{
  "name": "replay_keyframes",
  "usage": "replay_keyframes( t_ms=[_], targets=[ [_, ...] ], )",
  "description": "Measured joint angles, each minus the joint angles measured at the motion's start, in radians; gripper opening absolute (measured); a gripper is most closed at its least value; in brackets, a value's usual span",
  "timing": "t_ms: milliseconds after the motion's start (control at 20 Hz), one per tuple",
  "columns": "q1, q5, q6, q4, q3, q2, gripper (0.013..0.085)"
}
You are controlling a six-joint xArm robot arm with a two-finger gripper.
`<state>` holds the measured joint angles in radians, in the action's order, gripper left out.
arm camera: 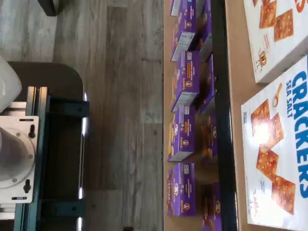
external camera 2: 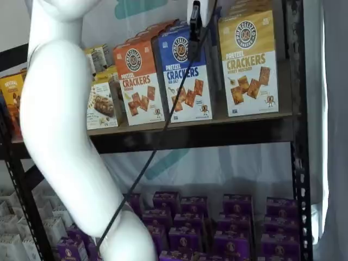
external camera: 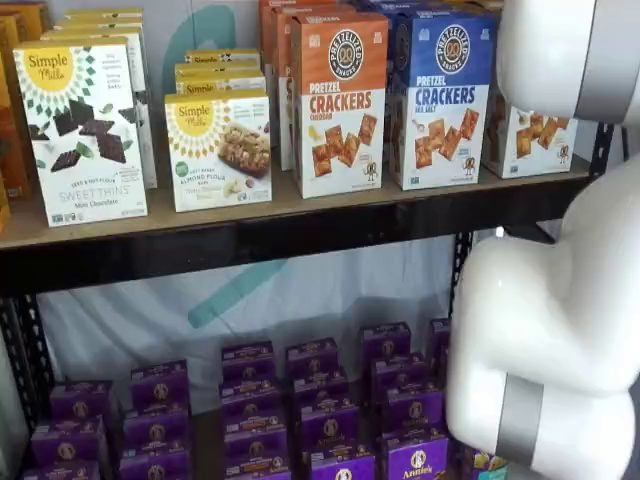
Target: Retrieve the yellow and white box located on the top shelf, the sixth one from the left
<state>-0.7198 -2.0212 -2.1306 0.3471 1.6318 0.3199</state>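
The yellow and white box stands upright at the right end of the top shelf. In a shelf view the white arm covers its upper part, so only its white lower front shows on the shelf. The wrist view shows the blue box's white front with crackers behind the dark shelf edge. My gripper hangs from the top edge of a shelf view with a cable, in front of the blue box and left of the yellow box. No gap between the fingers shows.
A blue Crackers box and an orange Crackers box stand directly left of the yellow box. Several purple boxes fill the lower shelf. A black upright stands right of the yellow box. The wrist view shows a teal-bracketed mount.
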Motion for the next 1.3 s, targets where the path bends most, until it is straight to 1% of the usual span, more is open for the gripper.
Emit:
replay_keyframes(
  t_ms=[100,150,300,400,550,700,800,950,1000,1100,1200,1300],
  targets=[
    [0.039,0.021,0.004,-0.061,-0.025,0.023,0.0850],
    [0.051,0.029,0.008,-0.073,-0.041,0.036,0.0850],
    [0.067,0.043,0.021,-0.078,-0.075,0.062,0.0850],
    [0.068,0.053,0.027,-0.066,-0.091,0.075,0.0850],
    [0.046,0.070,0.026,-0.023,-0.098,0.082,0.0850],
    [0.004,0.076,0.020,0.043,-0.073,0.067,0.0850],
    [-0.017,0.083,0.016,0.076,-0.060,0.057,0.0850],
    [-0.056,0.129,0.009,0.144,-0.055,0.052,0.0850],
    [-0.069,0.154,0.006,0.171,-0.060,0.054,0.0850],
    [-0.090,0.232,-0.007,0.223,-0.088,0.068,0.0850],
    [-0.096,0.320,-0.026,0.254,-0.125,0.087,0.0850],
    [-0.094,0.401,-0.049,0.265,-0.150,0.097,0.0850]
  ],
)
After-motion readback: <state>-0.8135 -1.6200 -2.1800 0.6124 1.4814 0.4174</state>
